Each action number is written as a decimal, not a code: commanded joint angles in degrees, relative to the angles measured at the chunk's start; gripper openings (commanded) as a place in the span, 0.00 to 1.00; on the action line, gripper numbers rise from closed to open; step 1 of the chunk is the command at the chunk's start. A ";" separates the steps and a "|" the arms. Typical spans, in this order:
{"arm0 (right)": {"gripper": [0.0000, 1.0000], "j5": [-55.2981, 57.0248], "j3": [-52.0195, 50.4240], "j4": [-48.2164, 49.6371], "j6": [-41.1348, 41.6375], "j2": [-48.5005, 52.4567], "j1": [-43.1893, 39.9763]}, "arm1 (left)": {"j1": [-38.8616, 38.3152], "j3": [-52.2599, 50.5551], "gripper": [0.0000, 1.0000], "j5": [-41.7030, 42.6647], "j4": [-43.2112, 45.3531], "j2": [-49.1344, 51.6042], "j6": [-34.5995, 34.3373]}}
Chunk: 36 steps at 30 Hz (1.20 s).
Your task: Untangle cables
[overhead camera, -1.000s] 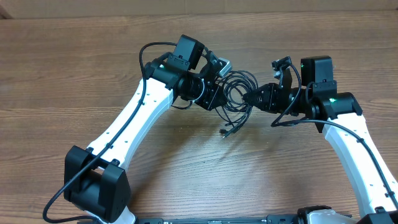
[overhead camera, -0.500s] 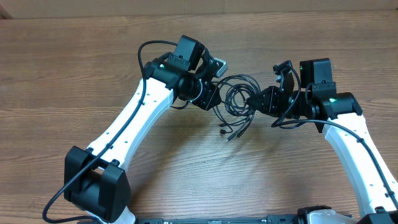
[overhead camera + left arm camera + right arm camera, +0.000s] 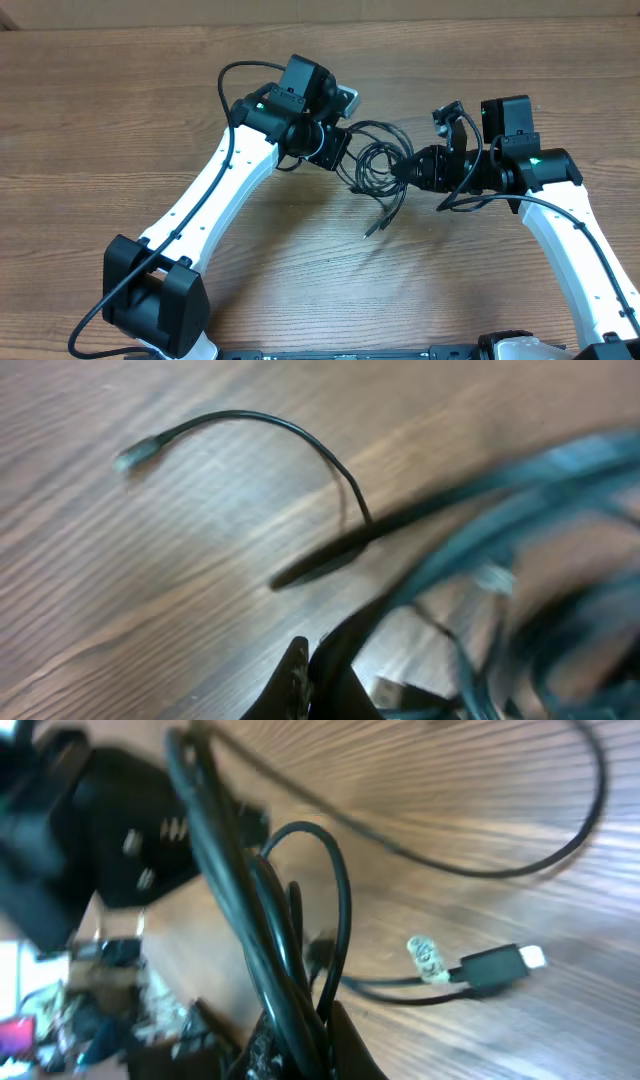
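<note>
Several thin black cables (image 3: 382, 158) hang as one looped bundle just right of centre in the overhead view, strung between the two grippers above the wooden table (image 3: 120, 100). None of them looks separated yet: the loops overlap and cross one another. At least two loose ends trail free toward the lower middle of the frame. By my reading the untangling is at an early stage, with almost all the sorting left to do.

At the left edge of the bundle, the left gripper (image 3: 338, 143) is closed and appears to pinch a strand. At the right edge, the right gripper (image 3: 408, 168) is clamped on a thick bunch of strands. That bunch runs from the upper left of the right wrist view down to the fingers at the bottom centre.

Much is hard to read. The left wrist view is badly blurred on its right side, so the strands there merge into dark streaks. Only a curved cord ending in a small plug (image 3: 133, 455) at upper left is clear. How many cables there are, and where they knot, cannot be told. In the right wrist view a flat plug (image 3: 495, 965) and a pale tie (image 3: 424, 954) show at mid right.
</note>
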 commanded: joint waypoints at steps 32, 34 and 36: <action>0.04 1.88 0.39 -0.31 -7.17 -0.68 -0.09 | 9.29 0.81 0.69 20.33 -2.67 -1.20 7.26; 0.04 2.12 0.39 1.70 -5.03 -0.68 -0.09 | 9.29 0.81 0.65 21.68 -3.13 -1.20 8.15; 0.04 2.27 0.39 4.02 -2.27 -0.68 -0.11 | 9.29 0.81 0.63 23.17 -3.87 -1.20 9.64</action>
